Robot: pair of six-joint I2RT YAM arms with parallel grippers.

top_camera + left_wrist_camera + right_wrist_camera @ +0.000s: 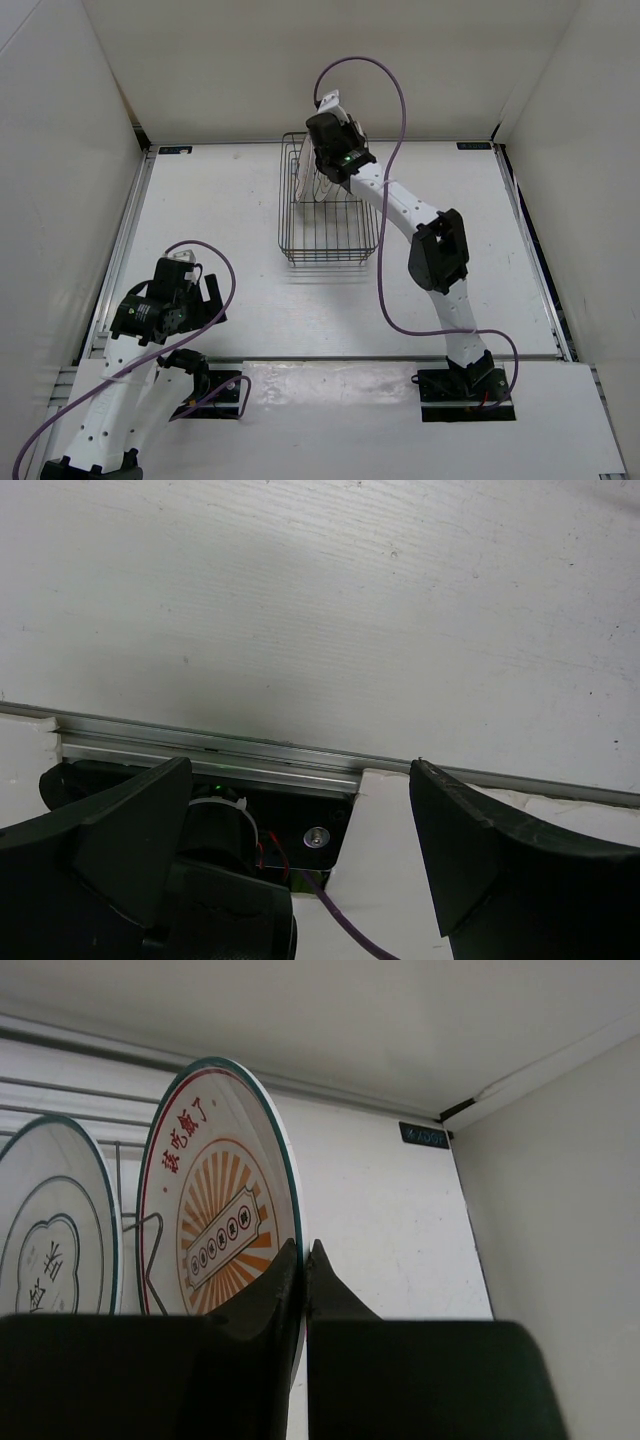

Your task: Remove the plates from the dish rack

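right jaws pinch orange plate [215,1230] rim in rack [330,255]; left jaws wide over table [300,600]

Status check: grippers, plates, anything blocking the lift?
Right gripper shut on rim of orange plate, upright in dish rack. Left gripper open, parked near its base. Grey-motif plate stands close beside; nothing else blocking.

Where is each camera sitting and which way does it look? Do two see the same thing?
Top external: high above and behind the arms, looking down on the table, the dish rack and both arms.
Left wrist: on the left arm, looking past the open left gripper at table and a metal rail.
Right wrist: on the right arm, looking past the right gripper, shut on the orange plate, toward the far wall.
Shared: top and right wrist both show the rack.
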